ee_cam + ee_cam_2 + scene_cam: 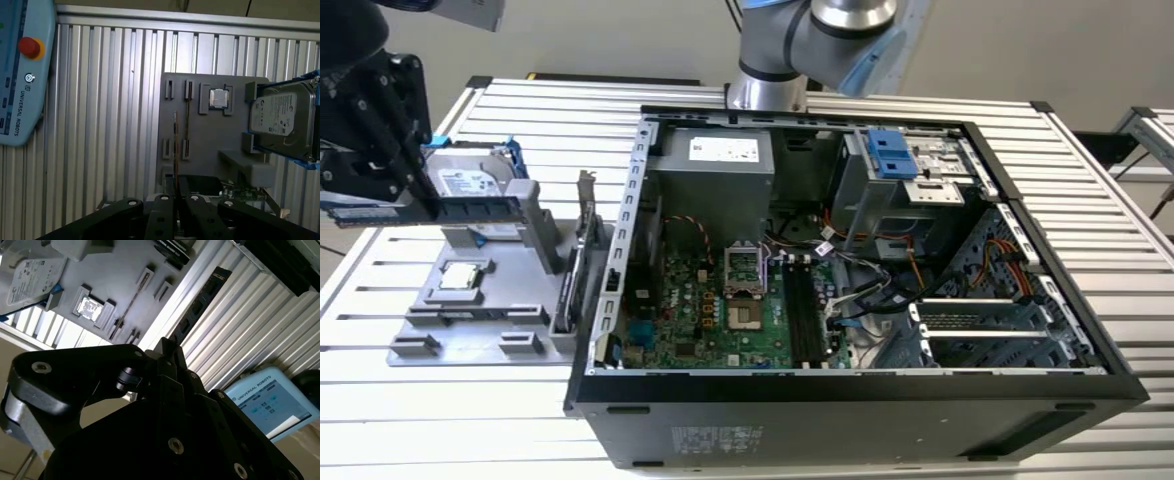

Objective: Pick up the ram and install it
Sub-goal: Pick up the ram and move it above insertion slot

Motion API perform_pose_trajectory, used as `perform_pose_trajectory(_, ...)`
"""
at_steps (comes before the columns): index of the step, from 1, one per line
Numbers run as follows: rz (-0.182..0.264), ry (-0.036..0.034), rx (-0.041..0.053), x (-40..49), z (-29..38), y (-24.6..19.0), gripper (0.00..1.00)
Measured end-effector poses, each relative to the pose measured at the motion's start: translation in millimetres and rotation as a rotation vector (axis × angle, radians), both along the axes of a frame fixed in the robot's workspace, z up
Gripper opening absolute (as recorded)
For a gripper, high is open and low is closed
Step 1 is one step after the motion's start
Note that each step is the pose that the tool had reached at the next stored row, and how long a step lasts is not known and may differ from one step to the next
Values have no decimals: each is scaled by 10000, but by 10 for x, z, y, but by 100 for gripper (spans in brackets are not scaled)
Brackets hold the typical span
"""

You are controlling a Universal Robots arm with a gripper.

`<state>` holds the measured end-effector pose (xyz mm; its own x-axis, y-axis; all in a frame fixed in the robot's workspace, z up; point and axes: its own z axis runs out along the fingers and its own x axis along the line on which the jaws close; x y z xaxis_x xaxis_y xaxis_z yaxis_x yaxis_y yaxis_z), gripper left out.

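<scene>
The ram (380,212) is a long dark stick with chips, and it hangs level at the exterior view's far left, above the table beside the grey fixture. My black gripper (367,195) is shut on it from above. In the second wrist view the ram (202,302) juts out from between the fingers (167,357) over the ribbed table. In the first wrist view the ram (175,145) shows edge-on as a thin line rising from the gripper (175,200). The open computer case (854,390) lies on the exterior view's right, with dark memory slots (803,310) on its green motherboard (700,315).
A grey fixture (480,310) left of the case carries a processor chip (460,278), a silver hard drive in a blue frame (467,183) and an upright expansion card (587,240). A light blue teach pendant (20,75) lies on the ribbed aluminium table (454,400).
</scene>
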<state>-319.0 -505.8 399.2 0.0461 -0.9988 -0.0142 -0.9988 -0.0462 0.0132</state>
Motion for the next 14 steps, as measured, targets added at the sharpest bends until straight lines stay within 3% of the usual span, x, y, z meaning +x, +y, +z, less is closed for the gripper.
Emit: perform_pose_trajectory(14, -1, 0, 0, 170, 0, 0, 0)
